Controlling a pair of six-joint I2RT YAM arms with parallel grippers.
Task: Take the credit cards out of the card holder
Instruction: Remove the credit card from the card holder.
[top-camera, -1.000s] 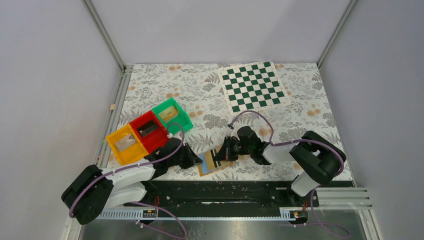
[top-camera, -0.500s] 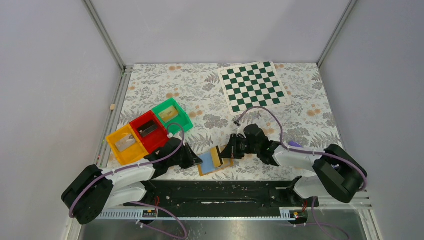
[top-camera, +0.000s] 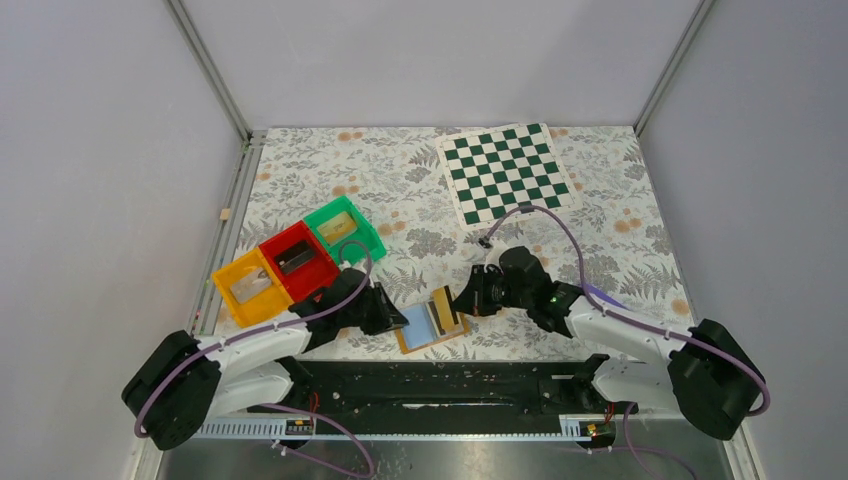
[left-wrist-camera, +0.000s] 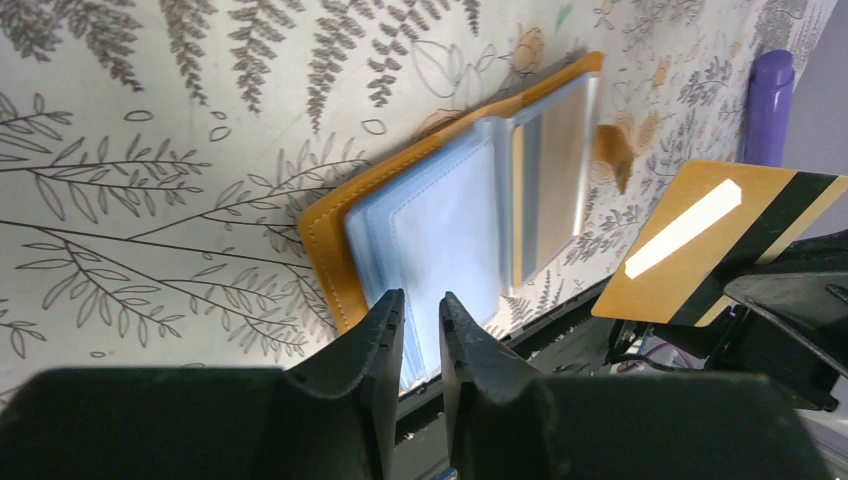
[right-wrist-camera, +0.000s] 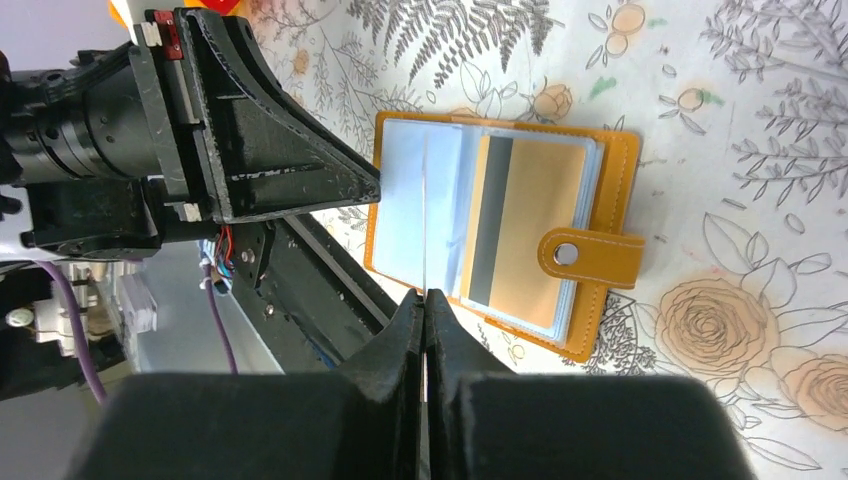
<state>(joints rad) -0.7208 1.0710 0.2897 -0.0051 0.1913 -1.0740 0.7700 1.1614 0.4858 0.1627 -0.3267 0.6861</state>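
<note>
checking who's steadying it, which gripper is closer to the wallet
Left. The left gripper sits at the blue-page edge of the wallet, apparently touching it; the right gripper hangs above its other side, holding a gold card clear of it.

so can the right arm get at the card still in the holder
Probably not yet: the right gripper is shut on a first card. The holder lies open with the second card uncovered, so otherwise nothing blocks it.
</note>
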